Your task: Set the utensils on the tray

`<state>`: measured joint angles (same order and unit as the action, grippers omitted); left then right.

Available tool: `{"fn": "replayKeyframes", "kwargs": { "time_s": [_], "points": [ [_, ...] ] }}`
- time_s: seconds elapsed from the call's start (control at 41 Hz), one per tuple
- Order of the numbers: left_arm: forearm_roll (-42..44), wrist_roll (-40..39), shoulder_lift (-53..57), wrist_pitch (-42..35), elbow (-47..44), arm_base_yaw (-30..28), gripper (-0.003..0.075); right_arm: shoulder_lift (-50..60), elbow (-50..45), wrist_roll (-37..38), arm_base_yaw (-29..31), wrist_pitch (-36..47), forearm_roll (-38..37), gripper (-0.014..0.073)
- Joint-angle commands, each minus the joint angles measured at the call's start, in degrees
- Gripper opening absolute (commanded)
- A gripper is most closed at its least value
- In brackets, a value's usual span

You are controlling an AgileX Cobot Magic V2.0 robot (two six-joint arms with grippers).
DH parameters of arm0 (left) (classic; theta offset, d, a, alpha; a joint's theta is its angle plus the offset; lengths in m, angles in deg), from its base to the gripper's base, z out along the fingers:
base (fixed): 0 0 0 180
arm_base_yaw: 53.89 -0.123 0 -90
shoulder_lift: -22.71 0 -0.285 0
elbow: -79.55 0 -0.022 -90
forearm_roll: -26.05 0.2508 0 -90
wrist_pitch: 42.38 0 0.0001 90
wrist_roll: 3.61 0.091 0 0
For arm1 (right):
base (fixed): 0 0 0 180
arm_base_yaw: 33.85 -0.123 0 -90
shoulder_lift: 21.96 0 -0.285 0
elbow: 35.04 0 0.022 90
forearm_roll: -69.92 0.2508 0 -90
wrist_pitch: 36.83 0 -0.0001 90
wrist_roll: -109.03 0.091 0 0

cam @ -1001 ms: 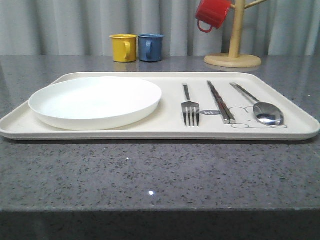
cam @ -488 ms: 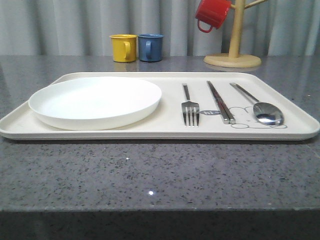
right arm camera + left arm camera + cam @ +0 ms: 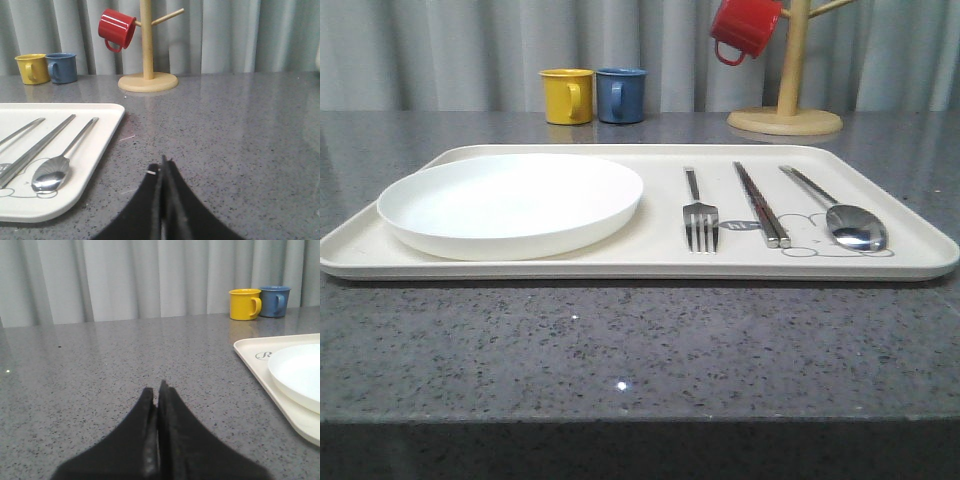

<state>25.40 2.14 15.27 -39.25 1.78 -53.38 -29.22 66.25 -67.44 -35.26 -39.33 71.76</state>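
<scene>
The cream tray (image 3: 650,268) lies across the table's middle. On its right half rest three silver utensils side by side: a fork (image 3: 699,215), a pair of chopsticks (image 3: 761,203) and a spoon (image 3: 848,219). In the right wrist view the spoon (image 3: 56,165) and chopsticks (image 3: 37,145) lie on the tray (image 3: 107,125), off to one side of my right gripper (image 3: 163,162), which is shut and empty above bare table. My left gripper (image 3: 157,388) is shut and empty over the table beside the tray's (image 3: 250,352) other end.
A round white plate (image 3: 510,203) fills the tray's left half. A yellow mug (image 3: 566,95) and a blue mug (image 3: 621,94) stand at the back. A wooden mug tree (image 3: 786,115) with a red mug (image 3: 744,27) stands at the back right.
</scene>
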Motion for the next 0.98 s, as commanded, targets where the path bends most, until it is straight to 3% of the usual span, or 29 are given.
{"fn": "replayKeyframes", "kwargs": {
  "time_s": [0.0, 0.952],
  "points": [
    [-2.6, -0.2, 1.4, -4.6, 0.2, 0.0, -0.0018, 1.0, 0.0, 0.0, 0.3, 5.0, -0.7, -0.0068],
    [-2.6, -0.2, 1.4, -4.6, 0.2, 2.1, -0.0018, 1.0, 0.0, 0.0, 0.3, 5.0, -0.7, -0.0068]
  ]
}}
